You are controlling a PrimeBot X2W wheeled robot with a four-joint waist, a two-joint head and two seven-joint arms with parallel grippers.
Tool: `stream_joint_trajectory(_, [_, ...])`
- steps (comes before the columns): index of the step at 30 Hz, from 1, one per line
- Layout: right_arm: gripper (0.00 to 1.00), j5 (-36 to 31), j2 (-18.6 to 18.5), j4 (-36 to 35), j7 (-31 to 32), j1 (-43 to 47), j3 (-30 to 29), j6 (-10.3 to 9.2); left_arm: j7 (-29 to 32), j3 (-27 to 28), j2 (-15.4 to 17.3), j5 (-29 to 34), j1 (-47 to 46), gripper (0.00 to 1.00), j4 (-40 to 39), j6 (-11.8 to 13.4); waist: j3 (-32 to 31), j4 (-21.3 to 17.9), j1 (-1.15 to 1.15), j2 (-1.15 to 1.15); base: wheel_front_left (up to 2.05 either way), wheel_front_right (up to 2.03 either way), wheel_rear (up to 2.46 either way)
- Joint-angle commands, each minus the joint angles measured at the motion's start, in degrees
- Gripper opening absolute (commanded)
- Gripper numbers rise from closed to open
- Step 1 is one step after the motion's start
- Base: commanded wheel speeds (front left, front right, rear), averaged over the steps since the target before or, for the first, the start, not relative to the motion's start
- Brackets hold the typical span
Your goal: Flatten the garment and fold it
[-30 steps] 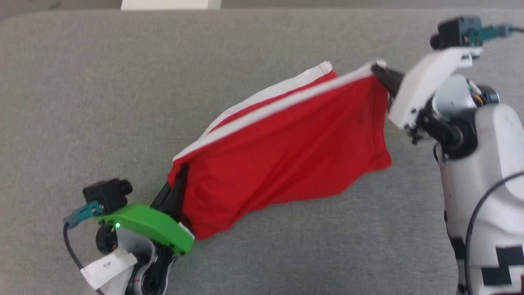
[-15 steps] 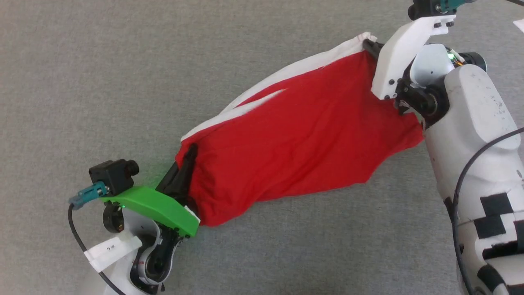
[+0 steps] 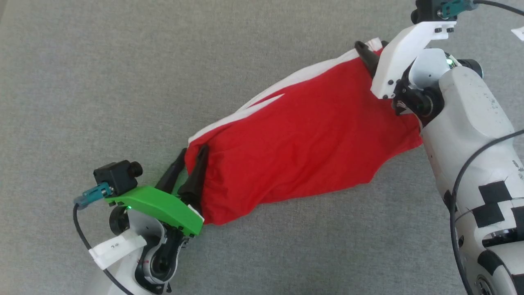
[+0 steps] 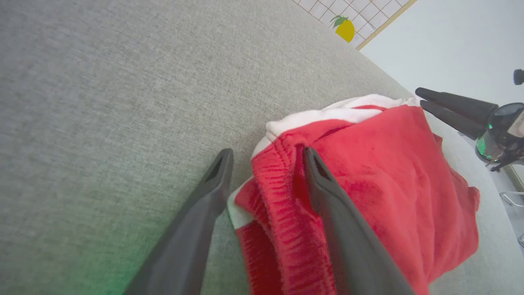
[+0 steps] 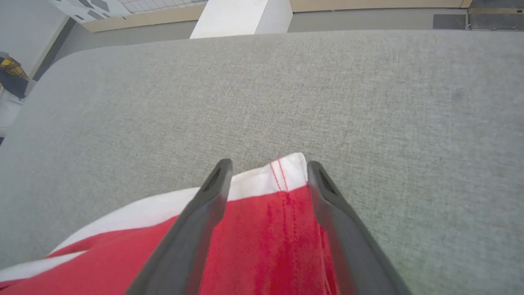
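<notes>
Red garment (image 3: 303, 139) with white edge bands lies stretched, wrinkled, on grey table (image 3: 102, 82), one end at each pair of fingers. Left fingers (image 4: 196, 221) spread: ribbed red edge bunched between them, one finger lying on cloth, other beside it over bare table. Right fingers (image 5: 188, 233) spread: white-banded corner lies just between tips, red cloth beneath both, nothing pinched.
</notes>
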Motion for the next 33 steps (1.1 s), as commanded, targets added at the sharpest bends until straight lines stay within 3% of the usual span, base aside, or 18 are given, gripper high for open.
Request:
stream_joint_trajectory(1, [1.00,1.36,0.00,0.12,-1.25,-0.83,0.65,-0.08,-0.20,0.42,0.45,-0.05,-0.14,1.00,-0.57,0.12,-2.76,-0.36,-0.01,0.00,0.00,0.00,0.00])
stream_joint_trajectory(5, [1.00,3.24,-0.01,-0.95,-5.71,1.05,1.02,-0.08,-2.96,2.01,1.05,1.41,0.94,1.00,-3.52,1.78,-7.33,-1.02,-0.01,0.00,0.00,0.00,0.00])
stream_joint_trajectory(9, [1.00,-0.20,-1.98,-1.72,-7.88,4.57,1.76,-0.08,-9.46,2.78,4.39,10.55,2.80,1.00,-5.68,5.96,-11.43,-1.71,-0.01,0.00,0.00,0.00,0.00])
stream_joint_trajectory(12, [1.00,-5.25,-3.82,-1.38,-3.67,7.84,4.47,-0.08,-12.25,1.12,6.99,19.29,4.93,1.00,-6.16,9.54,-13.51,-2.26,-0.01,0.00,0.00,0.00,0.00])
stream_joint_trajectory(16, [1.00,-9.20,-4.66,-2.05,4.43,11.66,4.94,-0.08,-13.35,-1.38,8.05,25.59,7.87,1.00,-7.32,11.97,-14.52,-2.60,-0.01,0.00,0.00,0.00,0.00])
stream_joint_trajectory(23, [1.00,-13.86,-3.35,-6.42,12.95,16.61,4.44,-0.08,-13.37,-2.55,6.99,25.21,10.38,1.00,-7.20,12.51,-13.00,-1.90,-0.01,0.00,0.00,0.00,0.00])
stream_joint_trajectory(33, [1.00,-19.40,-1.31,-8.10,16.43,18.54,3.96,-0.08,-12.98,-2.47,6.74,23.33,8.27,1.00,-6.43,10.90,-8.86,0.42,-0.01,0.00,0.00,0.00,0.00])
